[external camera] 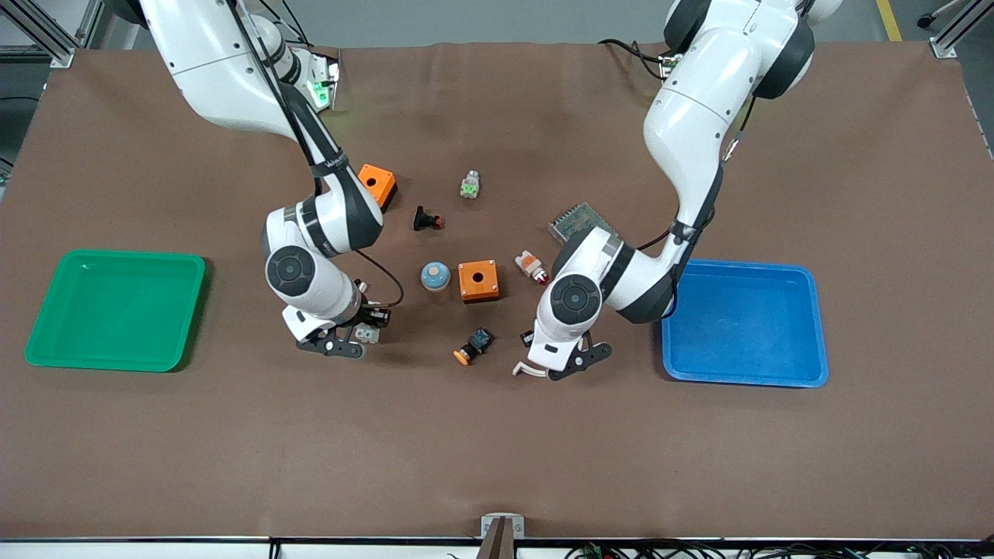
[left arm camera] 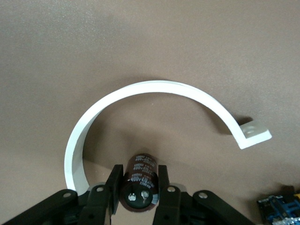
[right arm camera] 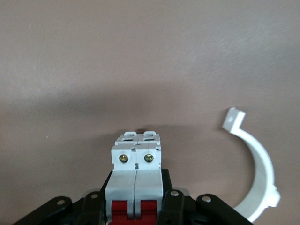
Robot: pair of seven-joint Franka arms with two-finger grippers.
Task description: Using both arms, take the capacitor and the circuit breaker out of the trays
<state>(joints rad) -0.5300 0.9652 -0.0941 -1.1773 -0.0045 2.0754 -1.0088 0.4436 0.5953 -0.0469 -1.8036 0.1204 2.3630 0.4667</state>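
Both parts out of the trays — set-down comes next

Left gripper (left arm camera: 137,192) pinches the capacitor (left arm camera: 139,180), right gripper (right arm camera: 136,206) clamps the circuit breaker (right arm camera: 136,176), both low over the desk's middle — each likely needs lowering, then letting go.

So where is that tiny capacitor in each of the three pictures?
Front view: the capacitor is in the left gripper, over the table beside the blue-black switch.
Left wrist view: clamped between the fingers, capacitor with its silvery end toward the camera.
Right wrist view: not in it.
Shared landmark: the switch, seen in the front and left wrist views.
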